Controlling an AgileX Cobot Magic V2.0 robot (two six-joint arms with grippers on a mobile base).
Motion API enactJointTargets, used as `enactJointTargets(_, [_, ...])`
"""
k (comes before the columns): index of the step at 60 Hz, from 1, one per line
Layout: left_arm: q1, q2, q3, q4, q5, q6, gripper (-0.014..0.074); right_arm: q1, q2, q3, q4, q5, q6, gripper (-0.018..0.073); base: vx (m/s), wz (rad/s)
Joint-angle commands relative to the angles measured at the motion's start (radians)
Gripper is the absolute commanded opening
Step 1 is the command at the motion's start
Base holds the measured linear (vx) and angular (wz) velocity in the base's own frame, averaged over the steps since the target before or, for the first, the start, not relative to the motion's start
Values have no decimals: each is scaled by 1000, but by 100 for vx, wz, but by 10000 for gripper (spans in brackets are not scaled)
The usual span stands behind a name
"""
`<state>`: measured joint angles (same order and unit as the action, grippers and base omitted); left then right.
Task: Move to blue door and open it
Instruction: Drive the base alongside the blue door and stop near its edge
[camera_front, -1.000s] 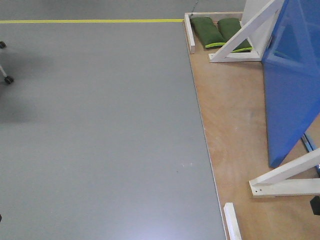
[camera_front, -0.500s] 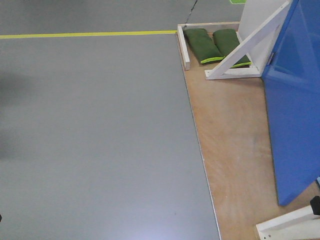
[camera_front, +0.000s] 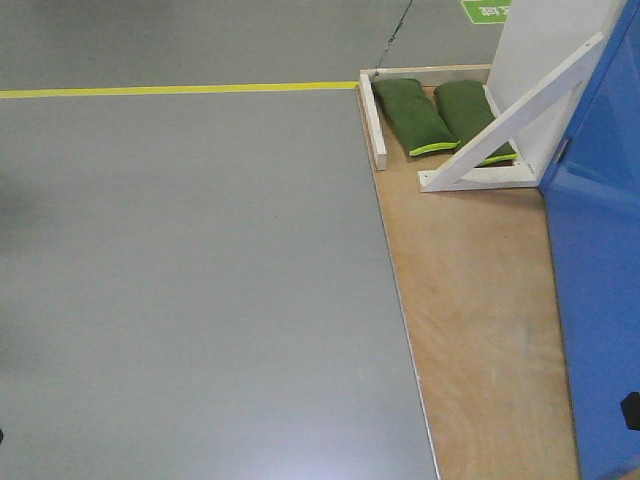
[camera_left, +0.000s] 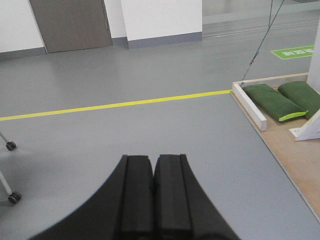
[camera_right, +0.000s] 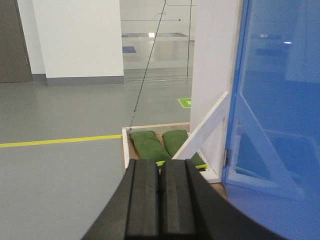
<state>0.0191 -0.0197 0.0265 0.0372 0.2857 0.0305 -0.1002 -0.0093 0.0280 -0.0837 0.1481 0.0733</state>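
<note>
I find the blue door (camera_front: 600, 300) at the right edge of the front view, standing on the plywood platform (camera_front: 480, 320). The frame cuts off most of its panel, and no view shows me its handle. The white slanted brace (camera_front: 515, 115) crosses in front of two green sandbags (camera_front: 415, 115), partly hiding one. The left gripper (camera_left: 153, 162) and the right gripper (camera_right: 160, 167) each have their pads pressed together with nothing between them. The right one faces the sandbags and the white brace.
</note>
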Motion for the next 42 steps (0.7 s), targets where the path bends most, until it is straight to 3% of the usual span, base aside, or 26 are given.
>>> enactJointTargets(1, [-4,-7,6,-8,-85,-2,70,0,-17,22,-12,-83,-4,2,28,7])
enactJointTargets(42, [-4,-7,6,-8,-85,-2,70,0,-17,22,-12,-83,-4,2,20,0])
